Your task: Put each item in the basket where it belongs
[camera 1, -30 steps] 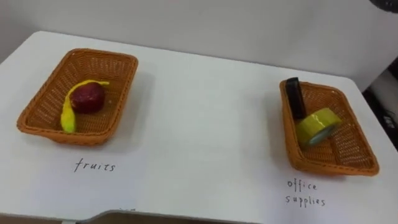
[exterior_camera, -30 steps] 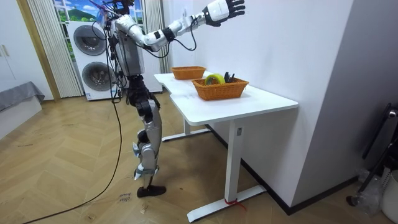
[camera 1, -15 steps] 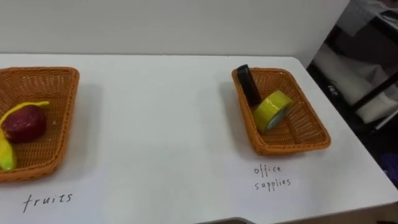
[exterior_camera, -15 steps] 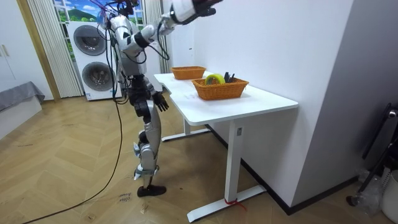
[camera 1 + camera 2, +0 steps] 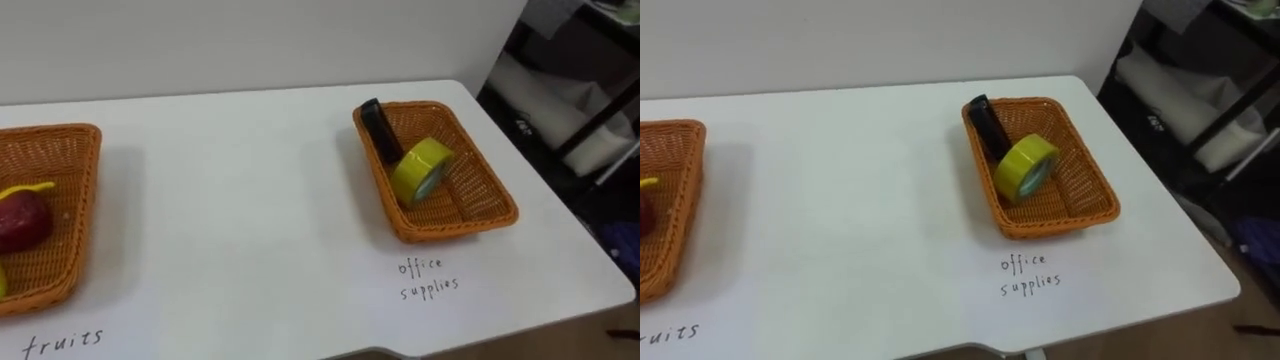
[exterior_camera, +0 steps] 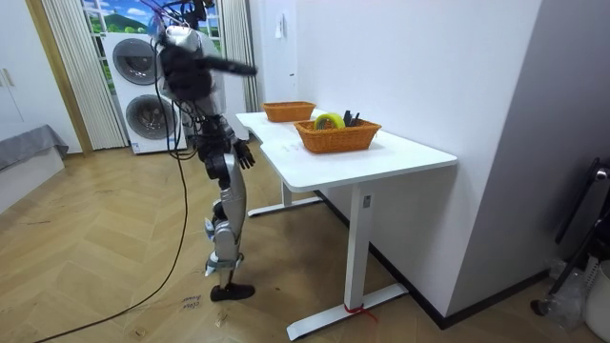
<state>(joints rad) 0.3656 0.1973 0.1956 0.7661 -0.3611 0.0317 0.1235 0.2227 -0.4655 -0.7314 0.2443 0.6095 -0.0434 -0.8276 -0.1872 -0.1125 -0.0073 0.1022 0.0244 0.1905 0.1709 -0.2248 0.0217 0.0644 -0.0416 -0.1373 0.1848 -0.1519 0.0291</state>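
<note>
Two orange baskets are set well apart on the white table (image 5: 250,220). The left basket (image 5: 84,215) is placed toward the left, and the right basket (image 5: 455,226) near the table's right end. Words (image 5: 428,278) are written on the tabletop just in front of each basket.

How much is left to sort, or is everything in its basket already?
Looks done: the yellow tape roll and a black thing lie in the office supplies basket, the apple and banana in the fruits basket. Nothing is mid-move above the table, and nothing loose lies on it, so probably nothing is left.
</note>
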